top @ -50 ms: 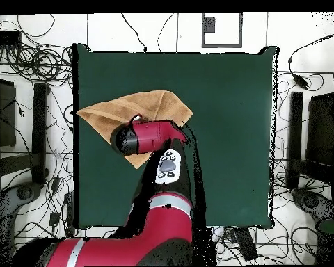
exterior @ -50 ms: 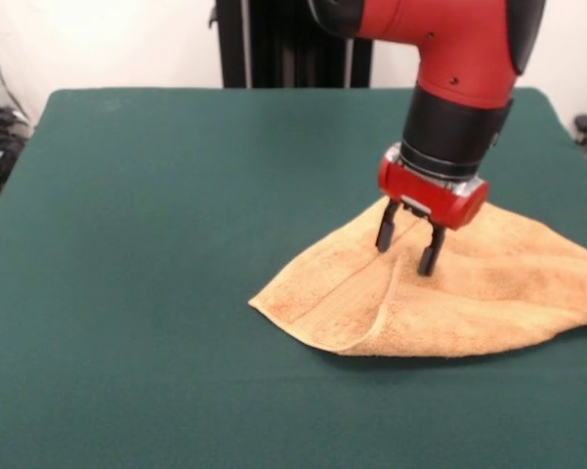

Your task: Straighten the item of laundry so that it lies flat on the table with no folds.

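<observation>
The item of laundry, an orange-tan towel [exterior @ -50 ms: 469,293], lies on the right half of the green table [exterior @ -50 ms: 176,244]. It is folded over on itself into a rough triangle, with a raised crease running toward its near edge. My gripper [exterior @ -50 ms: 406,248] hangs open just over the towel's middle, its two black fingers pointing down, tips at or just above the cloth and nothing held between them. In the overhead view the towel [top @ -50 ms: 149,108] sits near the table's left edge, and the arm's wrist [top @ -50 ms: 138,137] covers part of it and hides the gripper.
Wide bare green cloth [top @ -50 ms: 232,139] stretches away from the towel. The towel's right corner reaches the picture's right edge in the front view. Cables and black stands [top @ -50 ms: 30,125] lie on the floor around the table.
</observation>
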{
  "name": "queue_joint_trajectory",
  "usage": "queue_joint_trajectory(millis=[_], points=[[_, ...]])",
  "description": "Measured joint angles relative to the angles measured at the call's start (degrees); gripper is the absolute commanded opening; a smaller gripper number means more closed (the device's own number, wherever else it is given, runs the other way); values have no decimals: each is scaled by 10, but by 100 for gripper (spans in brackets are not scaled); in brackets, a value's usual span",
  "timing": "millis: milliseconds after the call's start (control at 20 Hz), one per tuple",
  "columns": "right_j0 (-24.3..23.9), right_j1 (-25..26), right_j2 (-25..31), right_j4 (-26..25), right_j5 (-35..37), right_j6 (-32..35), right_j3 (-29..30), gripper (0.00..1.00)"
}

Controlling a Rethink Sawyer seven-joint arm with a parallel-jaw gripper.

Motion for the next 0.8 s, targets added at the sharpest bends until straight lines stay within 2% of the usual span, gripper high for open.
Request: queue_joint_trajectory(millis=[450, 500, 800], points=[[1, 6, -4, 6, -14, 0, -1, 100], [2, 6, -4, 10, -18, 0, -2, 0], [2, 6, -5, 19, -23, 0, -2, 0]])
